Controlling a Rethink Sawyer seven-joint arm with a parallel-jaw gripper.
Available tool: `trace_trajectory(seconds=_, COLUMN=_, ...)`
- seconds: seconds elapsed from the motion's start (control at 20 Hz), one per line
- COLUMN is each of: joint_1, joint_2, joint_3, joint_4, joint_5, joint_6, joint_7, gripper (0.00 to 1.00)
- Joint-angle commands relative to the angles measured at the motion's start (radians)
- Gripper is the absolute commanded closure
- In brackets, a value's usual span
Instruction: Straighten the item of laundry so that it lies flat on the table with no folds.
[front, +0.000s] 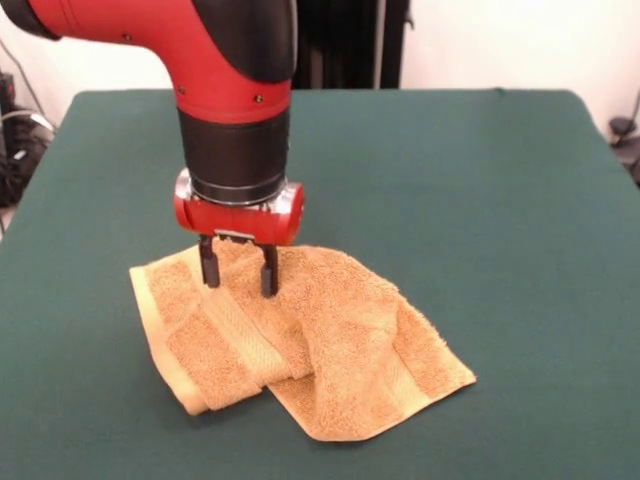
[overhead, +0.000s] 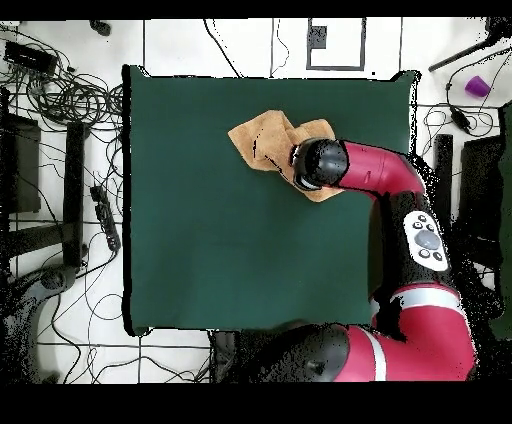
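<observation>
Towel lies folded, skewed diagonally on the table — fingers fully parted, tips at the terry.

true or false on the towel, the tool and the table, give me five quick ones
1. The orange-yellow terry towel lies flat with no folds. False: it is folded over itself with layers overlapping.
2. The tool is open, its fingers apart just above or at the towel. True.
3. The towel hangs over the edge of the green table. False: it lies wholly on the top.
4. A woven band shows on the towel's folded part. True.
5. The tool holds the towel lifted clear of the table. False: the towel rests on the table.
</observation>
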Motion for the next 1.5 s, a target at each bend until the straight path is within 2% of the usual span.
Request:
trace_trajectory(seconds=0.05, joint_1=0.016, joint_2=0.077, joint_3=0.152, joint_4=0.015, joint_5=-0.035, joint_6=0.002, joint_7=-0.137, gripper=0.0)
trace_trajectory(seconds=0.4, joint_1=0.004, joint_2=0.095, joint_3=0.176, joint_4=-0.01, joint_5=-0.05, joint_6=0.015, joint_7=-0.138, gripper=0.0)
trace_trajectory(seconds=1.0, joint_1=-0.02, joint_2=0.068, joint_3=0.174, joint_4=0.047, joint_5=-0.098, joint_6=-0.03, joint_7=-0.148, gripper=0.0)
trace_trajectory(seconds=1.5, joint_1=-0.013, joint_2=0.113, joint_3=0.183, joint_4=-0.006, joint_5=-0.098, joint_6=-0.046, joint_7=-0.138, gripper=0.0)
